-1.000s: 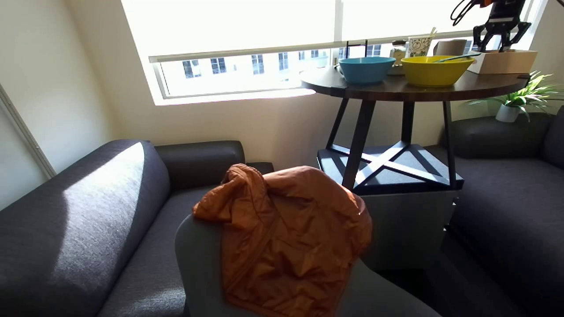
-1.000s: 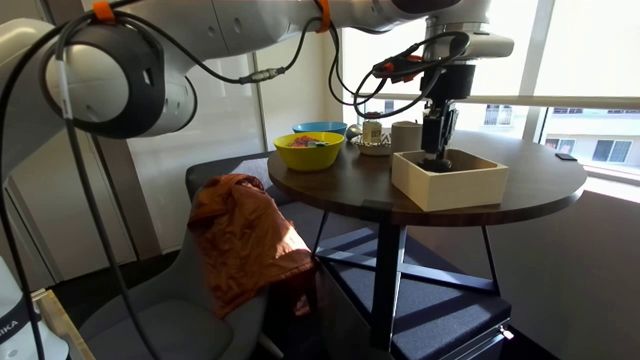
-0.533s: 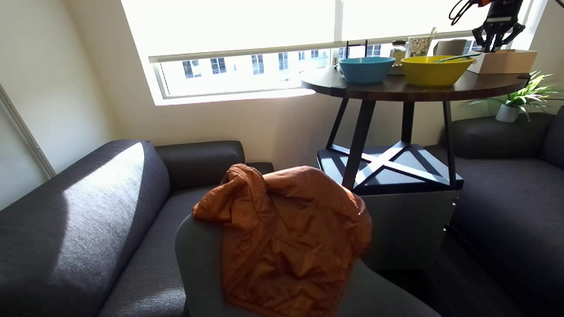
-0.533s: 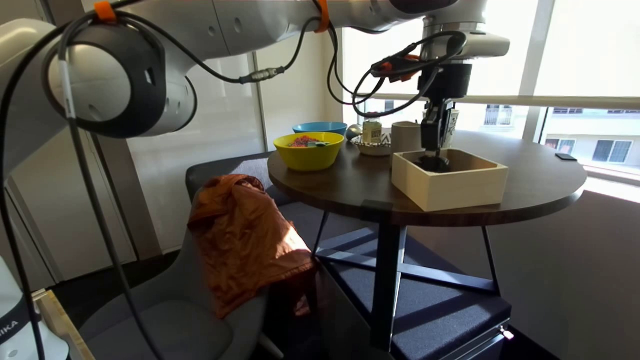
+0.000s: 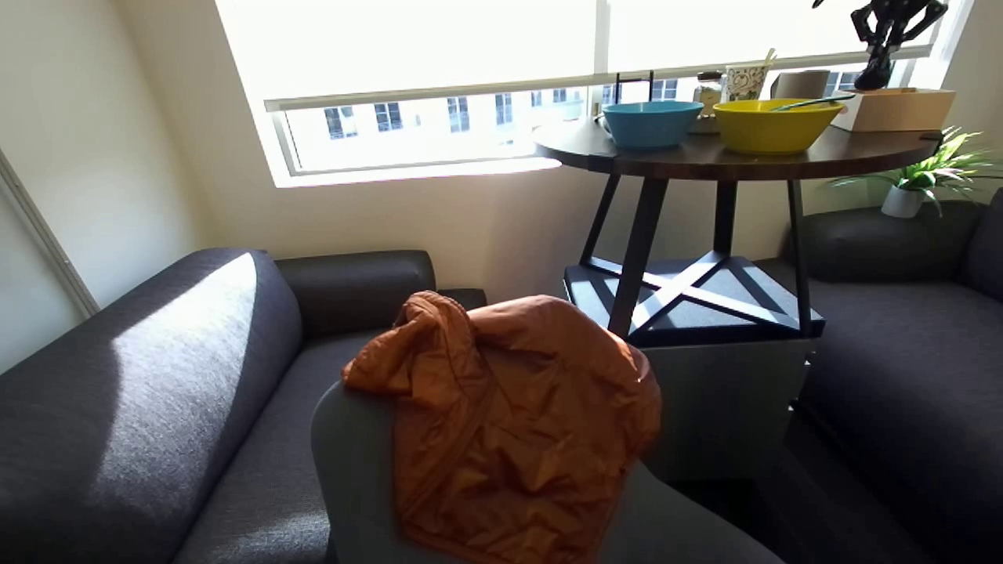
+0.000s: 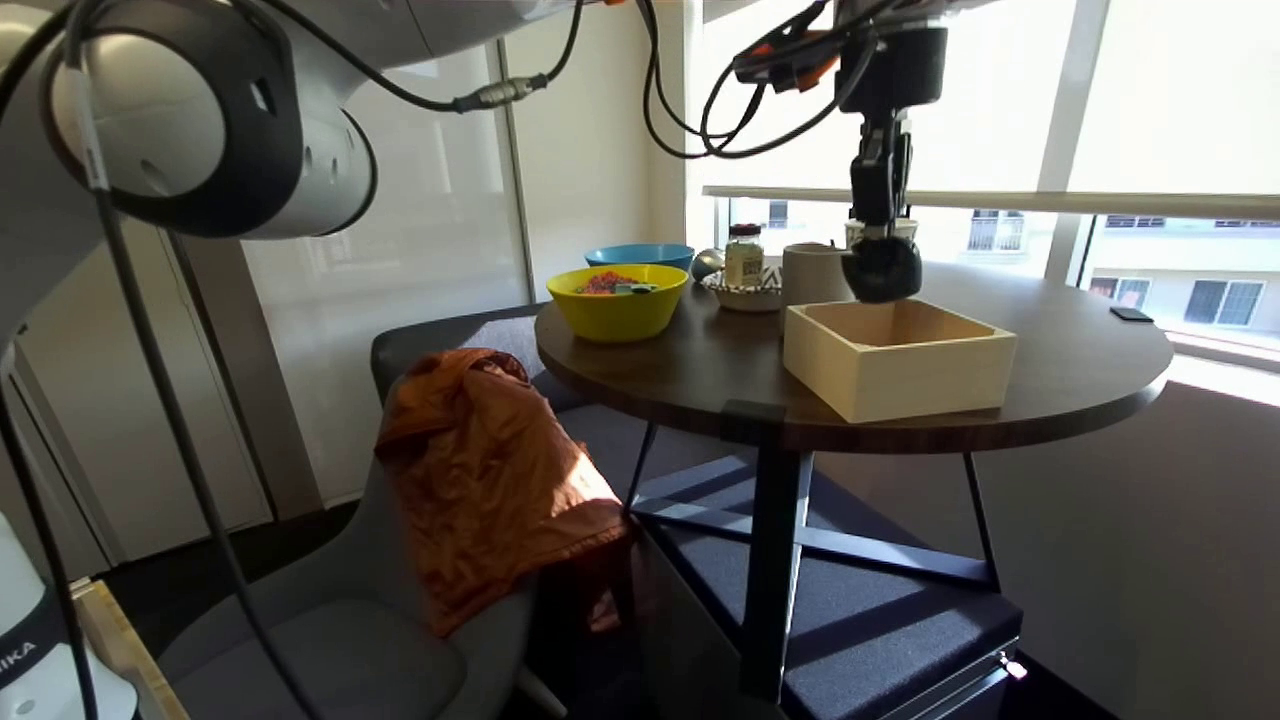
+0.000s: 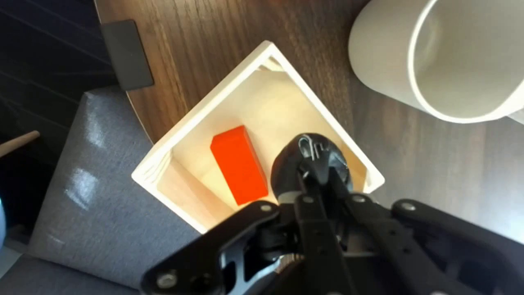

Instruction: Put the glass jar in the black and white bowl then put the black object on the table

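The black object (image 6: 888,272) hangs just above the wooden box, with my gripper (image 7: 321,178) shut on it. Its dark rounded body (image 7: 286,168) shows beyond the fingertips in the wrist view, over the box's inside. It also hangs below the gripper in an exterior view as a black object (image 5: 874,77). The glass jar (image 6: 744,260), with a dark lid, stands upright in the black and white bowl (image 6: 750,299), on the far part of the round brown table (image 6: 1080,350). The jar (image 5: 707,94) partly shows behind the yellow bowl; the black and white bowl is mostly hidden there.
The open wooden box (image 6: 930,385) stands at the table's near edge with a red block (image 7: 239,166) inside. A grey mug (image 7: 385,57) is close beside it. A yellow bowl (image 6: 615,318), a blue bowl (image 5: 652,129) and a patterned cup (image 5: 744,82) also stand on the table.
The jaws have come together on the black object down in the box. Since then the arm has risen, lifting the object out above the box's rim.
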